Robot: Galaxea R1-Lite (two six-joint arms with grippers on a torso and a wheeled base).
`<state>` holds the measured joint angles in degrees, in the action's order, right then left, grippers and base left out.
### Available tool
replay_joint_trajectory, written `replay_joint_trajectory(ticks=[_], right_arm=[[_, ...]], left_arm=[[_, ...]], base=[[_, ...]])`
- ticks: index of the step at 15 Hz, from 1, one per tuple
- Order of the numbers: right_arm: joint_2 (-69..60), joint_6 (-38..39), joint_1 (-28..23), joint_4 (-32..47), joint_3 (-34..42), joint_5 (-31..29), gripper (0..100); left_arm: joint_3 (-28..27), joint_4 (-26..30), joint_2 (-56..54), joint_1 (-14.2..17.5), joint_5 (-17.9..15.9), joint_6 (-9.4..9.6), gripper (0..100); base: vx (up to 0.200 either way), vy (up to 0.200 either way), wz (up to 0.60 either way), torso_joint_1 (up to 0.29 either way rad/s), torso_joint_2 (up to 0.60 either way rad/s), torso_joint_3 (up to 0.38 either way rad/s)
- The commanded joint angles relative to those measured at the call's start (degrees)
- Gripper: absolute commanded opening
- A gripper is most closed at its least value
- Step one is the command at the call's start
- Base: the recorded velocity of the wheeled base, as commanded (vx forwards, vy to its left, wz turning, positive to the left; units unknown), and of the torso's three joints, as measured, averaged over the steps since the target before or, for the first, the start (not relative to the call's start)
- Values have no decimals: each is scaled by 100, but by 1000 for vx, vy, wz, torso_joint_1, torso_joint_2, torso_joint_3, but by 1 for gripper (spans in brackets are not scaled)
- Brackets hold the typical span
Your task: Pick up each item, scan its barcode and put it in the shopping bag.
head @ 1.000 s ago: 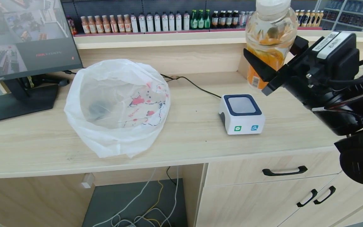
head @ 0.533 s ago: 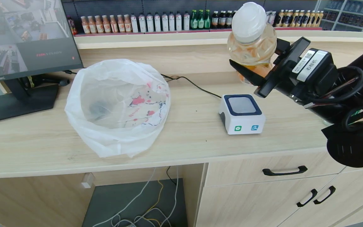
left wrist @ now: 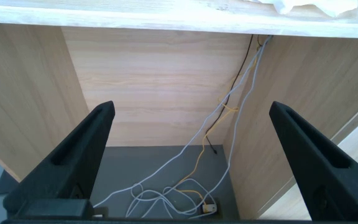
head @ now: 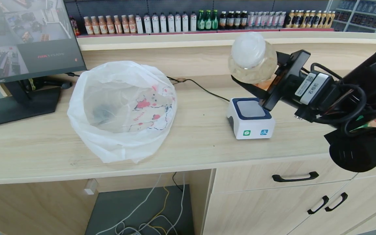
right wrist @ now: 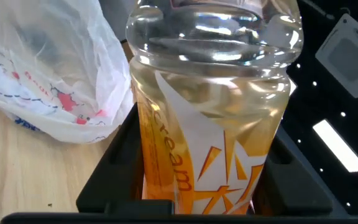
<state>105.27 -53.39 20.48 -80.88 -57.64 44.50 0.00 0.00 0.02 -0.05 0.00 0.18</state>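
A pale wooden shop counter (head: 191,140) is seen from the head view, with one white barcode scanner (head: 250,118) standing on it, its dark-framed window facing up. One clear bottle of orange drink (head: 252,58) is held in the air just above and behind the scanner, tipped so that its white cap faces the head camera. It is clamped between the two black fingers of the right gripper (head: 256,70), whose arm comes in from the right of the scanner.

One white plastic shopping bag (head: 122,111), printed with red marks, is set well to the left of the scanner with its mouth open. A dark shape shows through the bag's side and cannot be made out. One monitor (head: 24,36) stands farther left of the scanner. Three black handles (head: 294,178) are counted on the cabinet fronts below the scanner.

What is hidden from the head is given by the right wrist view: the bottle's (right wrist: 213,124) orange and white label is seen, with the right gripper's (right wrist: 207,180) jaws pressed against both of its sides, and the shopping bag (right wrist: 48,74) lies beyond.

In the left wrist view, the left gripper (left wrist: 194,155) is found under the counter, lower than the scanner, with its jaws wide apart and nothing held. Loose cables (left wrist: 185,193) lie on the floor beyond it.
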Motion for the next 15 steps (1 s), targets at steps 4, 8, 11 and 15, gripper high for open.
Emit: replay_joint_trajectory(ticks=[4, 8, 11, 15], right_arm=[[170, -162, -18, -411, 534, 147, 0], [293, -259, -9, -586, 640, 376, 0], [319, -286, -27, -586, 605, 402, 0], [354, -347, -97, -613, 613, 428, 0]], left_arm=[[0, 0, -2, -4, 0, -1, 100], [0, 0, -2, -4, 0, -1, 100], [0, 0, -2, 5, 0, -1, 100], [0, 0, -2, -4, 0, -1, 100]], base=[[0, 0, 0, 0, 0, 0], [0, 0, 0, 0, 0, 0], [0, 0, 0, 0, 0, 0], [0, 0, 0, 0, 0, 0]])
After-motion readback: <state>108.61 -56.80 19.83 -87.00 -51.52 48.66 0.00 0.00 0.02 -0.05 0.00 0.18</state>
